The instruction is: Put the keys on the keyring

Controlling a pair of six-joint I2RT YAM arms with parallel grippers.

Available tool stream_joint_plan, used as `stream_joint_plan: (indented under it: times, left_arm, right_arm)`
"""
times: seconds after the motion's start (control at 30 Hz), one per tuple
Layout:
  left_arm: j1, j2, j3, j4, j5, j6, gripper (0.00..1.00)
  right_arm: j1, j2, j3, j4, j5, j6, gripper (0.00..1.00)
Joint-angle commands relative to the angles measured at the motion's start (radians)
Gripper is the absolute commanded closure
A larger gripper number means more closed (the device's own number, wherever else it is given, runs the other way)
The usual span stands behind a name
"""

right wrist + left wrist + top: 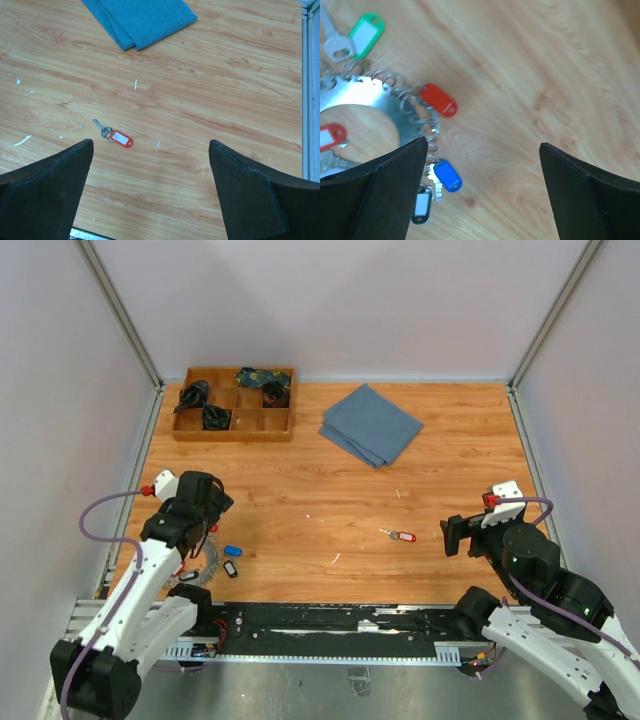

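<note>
Both my grippers gape with nothing in them. The loose key with the red tag (116,136) lies flat on the wooden table (225,100), just ahead of my right gripper (150,145). The keyring (370,97) sits under my left gripper (482,150), tagged keys (437,100) fanned round it. The loose key looks light, stiff and thin (slick metal, hard to pinch off wood), so I'd take the thicker plastic tag across its narrow sides.

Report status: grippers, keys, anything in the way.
Left gripper open, empty, by the keyring. Right gripper open, empty, facing loose red-tagged key. Nothing blocking that key.
</note>
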Motion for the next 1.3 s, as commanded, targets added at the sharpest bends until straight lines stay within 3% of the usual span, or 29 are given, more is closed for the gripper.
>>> stream_joint_plan:
  times: [0.0,0.27,0.7,0.83,1.27]
  left_arm:
    - [-0.003,0.114,-0.055,-0.053,-0.12,-0.188,0.0]
    - [-0.001,0.266,-0.153,-0.009,-0.149,-0.284,0.0]
    - [-0.012,0.372,-0.201,0.162,-0.058,-0.201,0.0]
    - [-0.119,0.4,-0.179,0.19,-0.065,-0.237,0.0]
    - [-0.586,0.823,0.128,0.265,-0.071,-0.342,0.0]
  right_arm:
    - [0.004,0.006,-0.01,0.004,0.026,-0.006,0.02]
    - [0.005,0.003,-0.011,0.005,0.019,-0.006,0.02]
    - [0.005,0.015,-0.011,0.004,0.01,-0.005,0.02]
    - [0.003,0.023,-0.011,0.004,0.006,-0.005,0.02]
    - [0.004,0.03,-0.013,0.006,0.008,-0.005,0.02]
